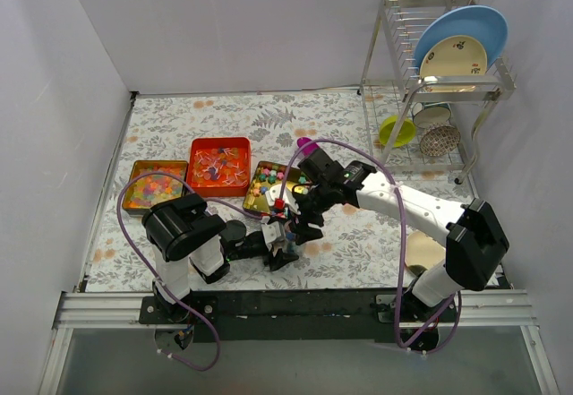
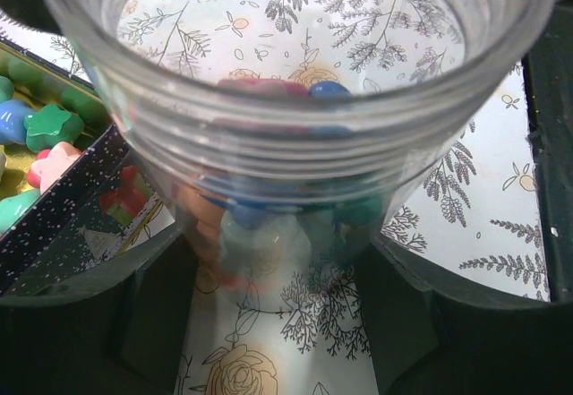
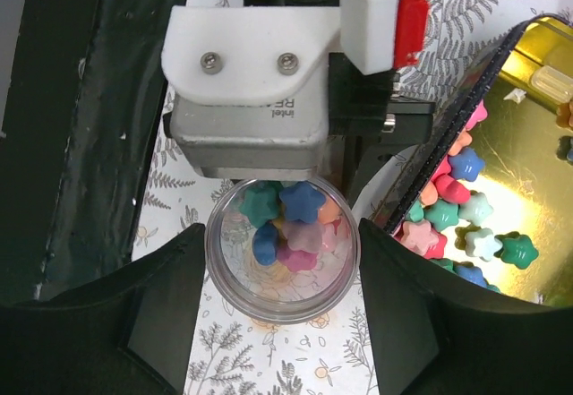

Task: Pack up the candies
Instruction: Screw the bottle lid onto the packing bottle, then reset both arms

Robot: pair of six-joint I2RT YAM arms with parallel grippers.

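Squeezing a clear jar (image 2: 295, 144) tight in the left gripper (image 2: 277, 323), with some candies (image 3: 300, 234) piled inside. Hanging the right gripper (image 3: 282, 229) over it, fingers (image 3: 161, 323) spread wide, maybe not touching. More candies lying in the gold tray (image 3: 537, 99) beside.

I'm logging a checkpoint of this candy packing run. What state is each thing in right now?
jar: upright, open-topped, partly filled with candies.
left gripper: shut on the jar.
right gripper: fingers spread beside the jar rim, contact unclear.
gold tin: open, candies inside.
red tin: open, wrapped pieces inside.
leftmost tin: open, mixed sweets inside.
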